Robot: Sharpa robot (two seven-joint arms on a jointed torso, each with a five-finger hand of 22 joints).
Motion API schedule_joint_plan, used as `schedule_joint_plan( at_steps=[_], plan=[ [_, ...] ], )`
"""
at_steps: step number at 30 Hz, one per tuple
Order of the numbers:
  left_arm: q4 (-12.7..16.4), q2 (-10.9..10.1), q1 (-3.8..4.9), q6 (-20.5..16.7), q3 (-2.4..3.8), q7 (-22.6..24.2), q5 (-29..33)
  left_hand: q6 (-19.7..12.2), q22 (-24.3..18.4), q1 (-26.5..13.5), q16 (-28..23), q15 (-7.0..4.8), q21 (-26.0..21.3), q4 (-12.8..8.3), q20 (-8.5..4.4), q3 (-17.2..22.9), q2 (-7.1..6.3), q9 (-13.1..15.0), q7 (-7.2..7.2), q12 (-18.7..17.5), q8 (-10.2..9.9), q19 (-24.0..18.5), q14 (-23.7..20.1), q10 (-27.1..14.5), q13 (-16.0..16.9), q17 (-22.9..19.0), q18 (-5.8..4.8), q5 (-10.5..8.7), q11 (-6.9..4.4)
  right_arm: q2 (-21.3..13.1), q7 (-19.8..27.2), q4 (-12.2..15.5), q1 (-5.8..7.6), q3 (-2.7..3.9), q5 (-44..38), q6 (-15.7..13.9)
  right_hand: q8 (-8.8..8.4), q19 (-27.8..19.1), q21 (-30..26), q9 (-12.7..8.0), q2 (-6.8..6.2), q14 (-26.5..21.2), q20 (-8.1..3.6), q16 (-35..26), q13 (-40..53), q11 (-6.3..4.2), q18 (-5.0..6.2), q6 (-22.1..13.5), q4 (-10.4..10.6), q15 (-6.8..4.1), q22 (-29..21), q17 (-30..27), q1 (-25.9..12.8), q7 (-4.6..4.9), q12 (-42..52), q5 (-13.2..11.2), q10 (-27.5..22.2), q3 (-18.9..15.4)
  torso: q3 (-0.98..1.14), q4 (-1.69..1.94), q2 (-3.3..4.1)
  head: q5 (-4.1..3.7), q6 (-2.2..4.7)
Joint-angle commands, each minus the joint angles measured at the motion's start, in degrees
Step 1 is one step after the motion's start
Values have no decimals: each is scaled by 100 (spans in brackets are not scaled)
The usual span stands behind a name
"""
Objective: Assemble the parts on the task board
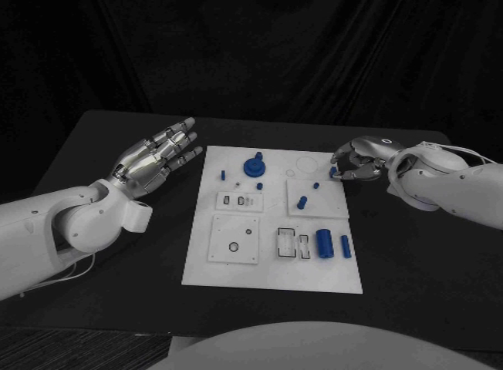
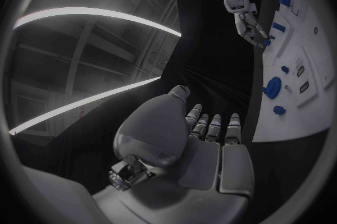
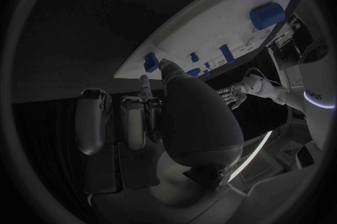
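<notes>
Flat white task board point(image 1: 319, 270), small blue cylindrical parts point(image 1: 324, 244)

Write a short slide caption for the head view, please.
Left hand open beside the task board; right hand at its far right edge.

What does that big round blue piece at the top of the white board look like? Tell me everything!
The big round blue part looks like a flat disc with a short knob sticking up from its middle, a bit like a spinning top. It seems to be smooth plastic. It stands upright near the far edge of the task board, left of the middle. Neither hand touches it. The left wrist view shows it too, beside a smaller blue piece.
</notes>
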Motion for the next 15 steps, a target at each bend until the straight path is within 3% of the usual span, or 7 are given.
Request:
schedule_joint_plan(
  at_steps=[1,7,15],
  plan=[
    [14,5,-8,82,5,48,1,-3,-10,7,-38,41,-20,7,32,30,29,5,-3,-20,31,4,-13,-1,-6,-7,57,25,44,6,-127,-10,-18,2,-43,41,56,192,-36,31,7,596,49,-33,1509,30,38,23,-38,46,1216,1448,68,10,14,27,610,11,-1,7,1,-10,-4],
    [8,9,-9,102,5,31,1,-3,-10,7,-38,41,-20,7,32,30,29,5,-3,-20,31,4,-13,-1,-6,-7,57,25,44,18,-163,-15,-22,2,-50,21,201,191,-46,147,12,596,51,-32,1509,35,40,23,-54,50,1214,1450,85,14,14,-12,610,-4,2,2,1,-13,-13],
    [2,12,-12,132,5,11,1,-4,-10,7,-38,44,-20,5,34,37,28,4,-3,-20,31,4,-13,-1,-6,-7,57,25,44,50,-200,-42,-29,2,-67,-21,618,192,-62,480,15,593,50,-41,1509,31,41,-92,-64,47,1213,1438,121,8,14,-258,610,-50,1,1,1,-16,-24]
  ],
)
